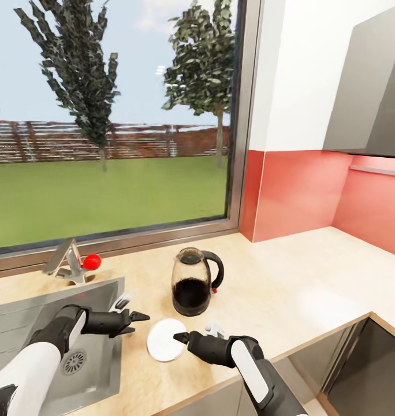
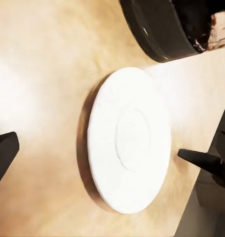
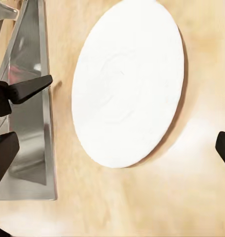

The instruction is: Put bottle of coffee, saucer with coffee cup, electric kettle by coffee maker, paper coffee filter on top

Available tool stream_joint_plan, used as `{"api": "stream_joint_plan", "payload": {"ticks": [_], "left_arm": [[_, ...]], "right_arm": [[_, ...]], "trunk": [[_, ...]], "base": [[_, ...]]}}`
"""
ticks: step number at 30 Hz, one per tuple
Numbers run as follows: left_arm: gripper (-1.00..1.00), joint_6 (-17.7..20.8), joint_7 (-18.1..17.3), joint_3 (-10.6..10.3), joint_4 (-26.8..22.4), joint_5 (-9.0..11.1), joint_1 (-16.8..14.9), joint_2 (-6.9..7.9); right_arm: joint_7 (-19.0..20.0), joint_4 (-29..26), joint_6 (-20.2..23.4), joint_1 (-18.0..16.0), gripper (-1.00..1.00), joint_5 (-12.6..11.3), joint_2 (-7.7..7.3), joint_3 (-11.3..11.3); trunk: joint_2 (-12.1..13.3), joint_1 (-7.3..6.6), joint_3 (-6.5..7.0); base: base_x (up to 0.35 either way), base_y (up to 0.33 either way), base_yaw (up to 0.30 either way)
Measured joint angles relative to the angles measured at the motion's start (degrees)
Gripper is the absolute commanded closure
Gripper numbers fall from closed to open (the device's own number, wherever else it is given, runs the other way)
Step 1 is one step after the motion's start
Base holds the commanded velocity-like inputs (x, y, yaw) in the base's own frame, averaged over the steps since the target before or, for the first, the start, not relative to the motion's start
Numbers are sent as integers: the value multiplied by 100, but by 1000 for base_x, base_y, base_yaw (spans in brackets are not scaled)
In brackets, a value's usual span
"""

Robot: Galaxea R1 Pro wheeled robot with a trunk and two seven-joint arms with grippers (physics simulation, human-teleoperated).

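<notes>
The white saucer (image 1: 165,340) lies flat on the wooden countertop (image 1: 290,289) just in front of the coffee maker (image 1: 193,282) and beside the sink (image 1: 76,352), flanked by the left gripper (image 1: 141,318) and right gripper (image 1: 179,338), both spread open and holding nothing.

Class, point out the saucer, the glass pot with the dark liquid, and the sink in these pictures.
saucer (image 2: 130,148), left wrist view, on its shallow centre well.
glass pot (image 1: 191,286), head view, on its glass body above the dark liquid.
sink (image 1: 99,289), head view, on its steel rim beside the tap.
</notes>
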Motion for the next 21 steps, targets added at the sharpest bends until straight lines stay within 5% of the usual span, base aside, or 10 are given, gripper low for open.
{"api": "stream_joint_plan", "payload": {"ticks": [21], "left_arm": [[-100,-2,45,-8,71,4,12,-103]], "right_arm": [[33,269,-13,-3,-100,-52,0,-4]], "trunk": [[-2,0,1]], "base": [[61,17,0]]}}
